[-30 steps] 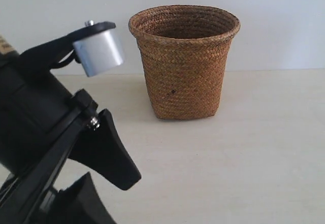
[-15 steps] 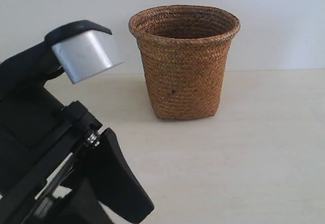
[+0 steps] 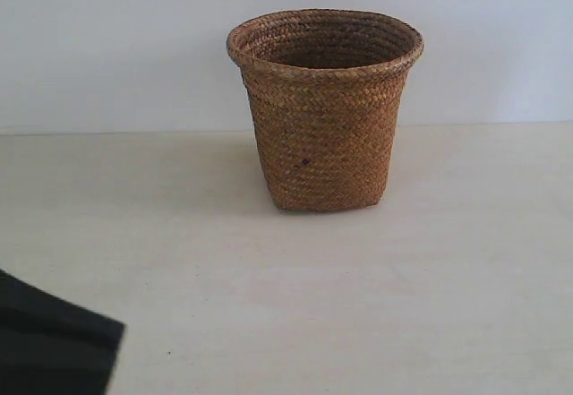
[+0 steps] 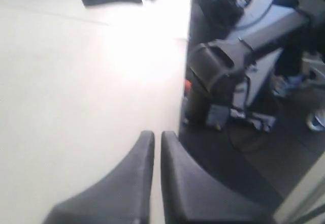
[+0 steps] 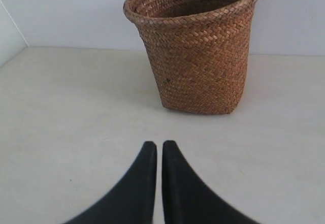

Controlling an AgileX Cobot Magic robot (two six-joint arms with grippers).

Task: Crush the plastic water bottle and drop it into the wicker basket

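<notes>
The brown wicker basket (image 3: 324, 113) stands upright on the pale table, near the back wall, with a small dark spot on its side. It fills the upper part of the right wrist view too, as wicker basket (image 5: 198, 46). My right gripper (image 5: 155, 145) is shut with nothing in it, high over the table and a short way in front of the basket. My left gripper (image 4: 153, 135) is shut and empty, at the table's edge. The plastic water bottle is out of view in every frame.
A black piece of the left arm (image 3: 49, 350) cuts into the lower left corner of the exterior view. Past the table edge (image 4: 182, 82) the left wrist view shows a black arm base (image 4: 218, 71) and floor clutter.
The left arm, which filled the left side of the exterior view, has moved up and out to the left; only a black corner remains. The basket has not moved.
</notes>
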